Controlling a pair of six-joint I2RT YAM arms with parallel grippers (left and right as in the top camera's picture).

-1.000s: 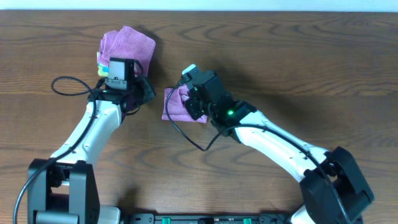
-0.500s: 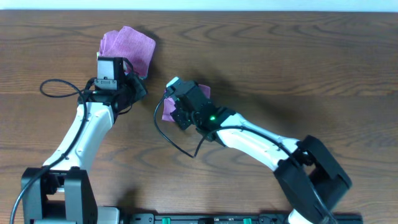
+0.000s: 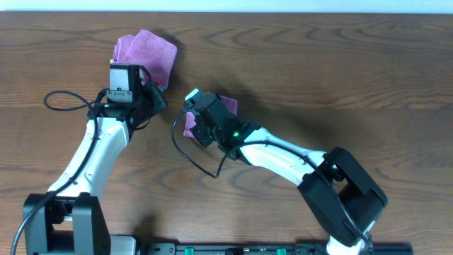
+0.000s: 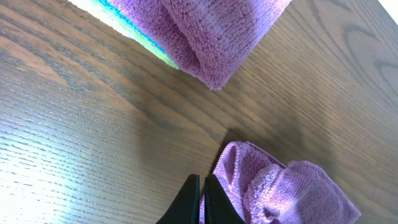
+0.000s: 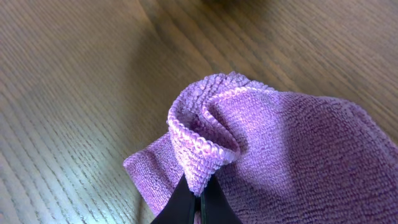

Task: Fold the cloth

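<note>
Right hand [image 5: 200, 202] closed tight, pinching raised fold of purple washcloth [image 5: 280, 143]; finger bases cut off at frame bottom. From overhead, washcloth sits mid-worktop [image 3: 368, 78], left of centre, mostly hidden under right arm [image 3: 212, 117], with only purple slivers showing either side. Left hand [image 4: 200, 190] pressed shut, empty, tips held well above worktop, short of washcloth. Farther, toward far-left corner: folded cloth stack [image 3: 148, 51], purple on top, teal and yellow-green edges beneath, near side covered by left arm [image 3: 126, 85].
</note>
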